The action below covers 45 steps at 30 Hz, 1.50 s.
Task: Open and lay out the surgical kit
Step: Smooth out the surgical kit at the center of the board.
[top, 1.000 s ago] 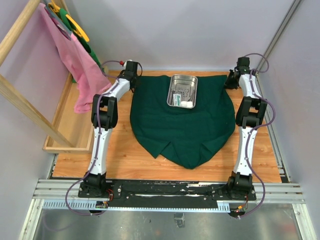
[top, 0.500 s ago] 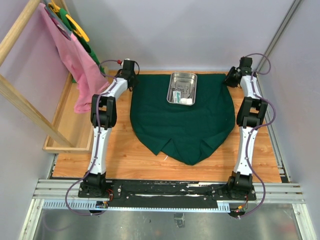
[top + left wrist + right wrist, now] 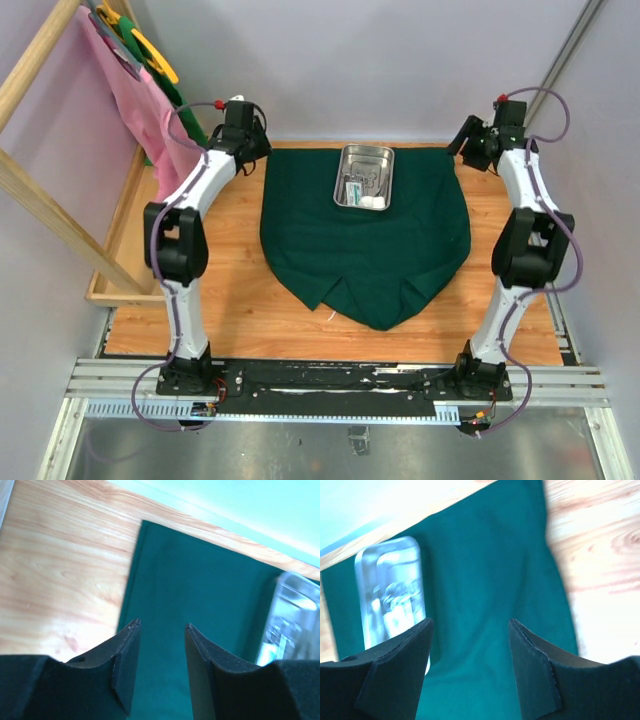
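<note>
Wooden worktop (image 3: 240, 300) carries everything, and a dark green cloth (image 3: 370, 260) lies spread flat across its middle, straight along the far edge and narrowing to a rumpled point toward the arm bases. At the left, a pink cloth (image 3: 150, 130) hangs from a timber frame. Both arms reach to the far corners of the green cloth, one at each side.

A steel tray (image 3: 338, 190) stands on the cloth near the middle of its far edge, well apart from both arms. Slim steel tools (image 3: 362, 183) lie in it, too small to tell apart, with a white wad (image 3: 375, 205) at its near right corner.

The left pincer (image 3: 162, 625) hangs above the cloth's far left corner, fingers spread, nothing between them. The right pincer (image 3: 470, 622) hangs above the far right corner, spread wider and likewise empty.
</note>
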Motion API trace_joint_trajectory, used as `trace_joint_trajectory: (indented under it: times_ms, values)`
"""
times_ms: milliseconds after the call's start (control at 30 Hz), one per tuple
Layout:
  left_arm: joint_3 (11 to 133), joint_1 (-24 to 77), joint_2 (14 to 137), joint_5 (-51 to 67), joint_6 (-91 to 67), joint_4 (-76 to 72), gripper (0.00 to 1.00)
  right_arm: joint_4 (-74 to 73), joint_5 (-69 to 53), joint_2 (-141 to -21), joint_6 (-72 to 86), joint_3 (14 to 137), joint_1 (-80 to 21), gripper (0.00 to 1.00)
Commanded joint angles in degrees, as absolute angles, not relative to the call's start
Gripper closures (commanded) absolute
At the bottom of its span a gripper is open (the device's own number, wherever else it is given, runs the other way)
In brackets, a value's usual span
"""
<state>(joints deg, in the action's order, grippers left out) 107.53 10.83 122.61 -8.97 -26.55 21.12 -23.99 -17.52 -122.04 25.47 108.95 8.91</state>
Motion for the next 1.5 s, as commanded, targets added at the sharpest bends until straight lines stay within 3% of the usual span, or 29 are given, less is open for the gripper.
trace_joint_trajectory:
  times_ms: [0, 300, 467, 567, 700, 867, 1267, 1467]
  values:
    - [95.24, 13.84, 109.39, -8.28, -29.43, 22.27, 0.55, -24.04, -19.06, -105.30, 22.66, 96.12, 2.13, 0.37]
    - [56.36, 25.71, 80.99, -6.95, -34.88, 20.50, 0.57, -30.74, -13.19, -85.00, 13.42, 70.10, -17.19, 0.38]
    - [43.63, 35.11, 69.17, -8.15, -42.91, 21.87, 0.60, -30.42, -15.28, -79.68, 14.17, 62.38, -20.19, 0.39]
    - [38.55, 40.21, 64.91, -7.94, -48.45, 21.80, 0.67, -30.06, -16.63, -77.59, 14.01, 59.75, -21.21, 0.39]
    - [36.61, 46.83, 66.83, -8.91, -53.61, 18.84, 0.72, -29.34, -17.90, -76.50, 13.61, 57.75, -22.20, 0.39]
    - [41.05, 52.82, 77.97, -10.50, -55.24, 16.70, 0.72, -28.38, -19.09, -75.86, 13.08, 55.90, -22.32, 0.40]
    - [43.48, 54.58, 87.93, -15.48, -55.33, 18.81, 0.69, -26.83, -20.10, -72.62, 12.37, 50.91, -22.32, 0.39]
    - [43.04, 54.56, 90.75, -16.77, -54.86, 18.92, 0.85, -25.39, -21.93, -72.62, 12.91, 49.40, -22.32, 0.40]
